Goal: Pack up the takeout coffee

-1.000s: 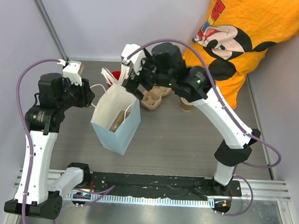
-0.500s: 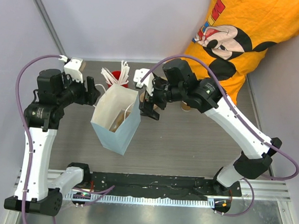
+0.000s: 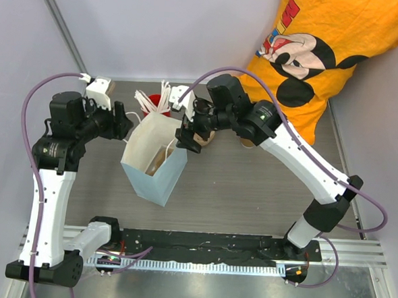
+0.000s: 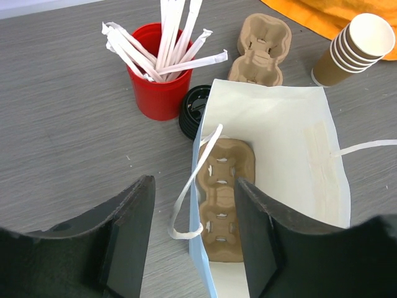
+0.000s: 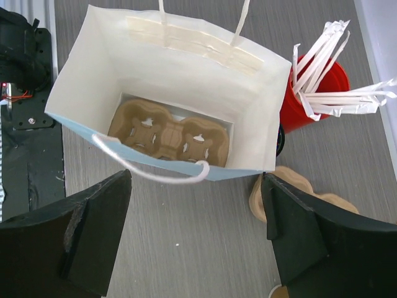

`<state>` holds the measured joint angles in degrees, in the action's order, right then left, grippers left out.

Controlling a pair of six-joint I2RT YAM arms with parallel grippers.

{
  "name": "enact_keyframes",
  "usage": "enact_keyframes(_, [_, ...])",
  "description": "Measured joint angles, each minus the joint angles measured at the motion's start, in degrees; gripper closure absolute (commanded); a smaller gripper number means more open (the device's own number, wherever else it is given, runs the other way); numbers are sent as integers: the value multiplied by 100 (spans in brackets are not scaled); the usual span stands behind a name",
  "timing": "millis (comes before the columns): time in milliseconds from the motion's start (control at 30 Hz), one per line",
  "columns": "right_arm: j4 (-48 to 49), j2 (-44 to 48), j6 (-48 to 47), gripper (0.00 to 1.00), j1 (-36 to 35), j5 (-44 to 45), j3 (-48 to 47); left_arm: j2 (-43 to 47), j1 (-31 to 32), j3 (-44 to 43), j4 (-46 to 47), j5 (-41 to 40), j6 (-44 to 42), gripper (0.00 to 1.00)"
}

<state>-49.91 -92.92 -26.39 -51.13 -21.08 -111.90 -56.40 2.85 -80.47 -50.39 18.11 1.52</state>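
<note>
Beyond the paper bag (image 4: 279,136), we judge the stacked kraft cups (image 4: 338,59) light, crushable, best pinched gently mid-wall; left pincer (image 4: 195,186) and right pincer (image 5: 197,180) hang spread, empty.

The paper bag (image 3: 154,161) stands upright on the surface (image 3: 250,193) with its mouth open. Inside it, flat on its floor, lies a cup-carrier tray (image 4: 224,180). Just behind the bag stands a cup of wrapped sticks (image 4: 158,87). Between that cup and the bag's far edge sits a stack of lids (image 4: 193,113), close against the bag. Behind the bag and to its right, a second carrier tray (image 4: 260,45) lies on the surface, near the bag's far corner. Further right of the bag, beyond that tray, stands a stack of paper cups (image 4: 355,48), well apart from the bag.
</note>
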Motion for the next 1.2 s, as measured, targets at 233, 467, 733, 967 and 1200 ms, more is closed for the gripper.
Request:
enact_keyframes(233, [79, -461, 9, 52, 0, -76, -208, 0, 0, 0, 2, 13, -2, 62])
enact_keyframes(467, [66, -498, -24, 89, 0, -181, -332, -13, 0, 0, 4, 9, 4, 76])
enact_keyframes(733, [44, -498, 4, 99, 0, -313, -459, -138, 0, -125, 7, -2, 111, 80])
enact_keyframes(967, [13, -494, 26, 99, 0, -350, -498, -173, 0, -317, 2, 0, 133, 83])
enact_keyframes(1200, [-70, -492, 66, 99, 0, -348, -817, -367, 0, -960, -22, 37, 175, 89])
